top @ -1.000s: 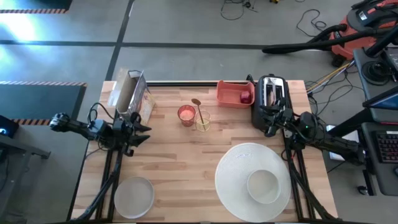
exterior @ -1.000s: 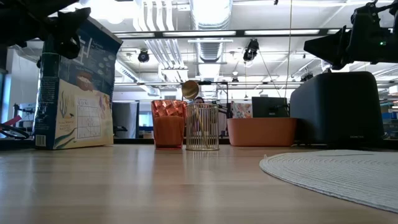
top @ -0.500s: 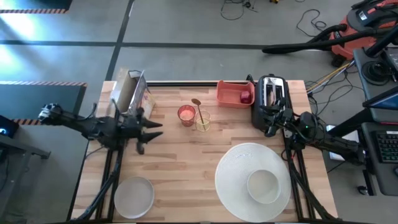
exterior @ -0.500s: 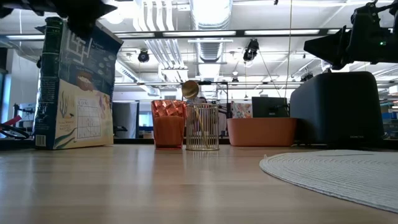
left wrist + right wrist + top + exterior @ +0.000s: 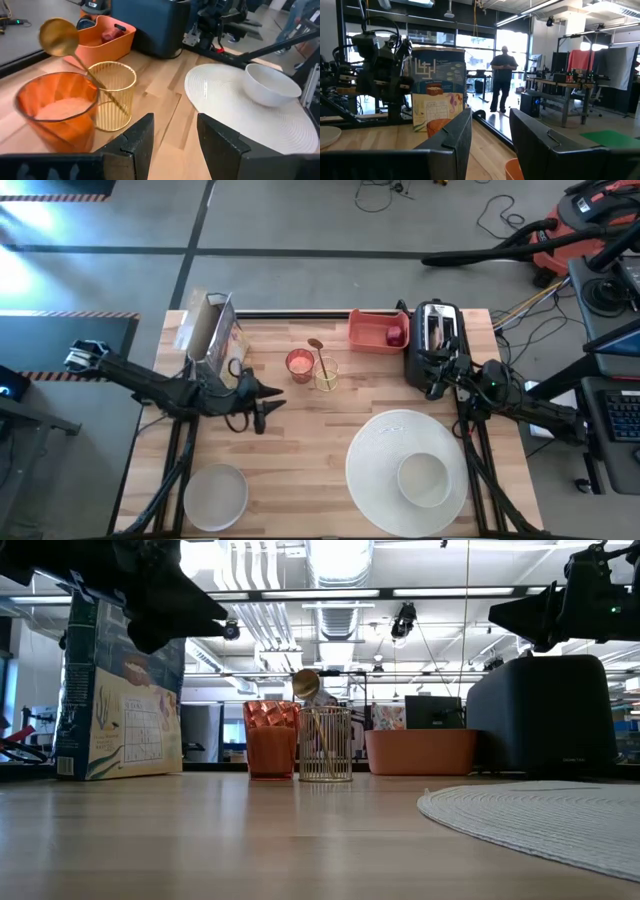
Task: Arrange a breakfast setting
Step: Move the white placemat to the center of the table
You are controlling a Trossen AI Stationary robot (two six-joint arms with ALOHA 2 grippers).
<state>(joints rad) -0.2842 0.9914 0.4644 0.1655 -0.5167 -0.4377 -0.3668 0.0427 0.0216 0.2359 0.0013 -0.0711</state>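
My left gripper (image 5: 264,402) hangs open over the table's left half, pointing toward the pink-red cup (image 5: 56,111) and the gold wire holder (image 5: 116,95), in which the gold spoon (image 5: 59,36) leans, bowl end up. Nothing is between its fingers. The large round white placemat (image 5: 380,442) lies at the near right, and the white bowl (image 5: 423,478) sits on it. A small white plate (image 5: 215,495) lies at the near left. A small dark-red fruit (image 5: 394,336) lies in the orange tray (image 5: 368,328). My right gripper (image 5: 437,377) waits open by the toaster.
A cereal box (image 5: 212,330) stands upright at the far left, just behind my left arm. A black toaster (image 5: 435,338) stands at the far right next to the tray. Bare wood lies between the plate and the placemat. A person (image 5: 502,75) stands far off in the room.
My left gripper has swung out from the table's left edge toward the middle, nearer the cup and spoon holder, and has tipped from pointing upward to slanting slightly down. Its fingers have kept their gap.
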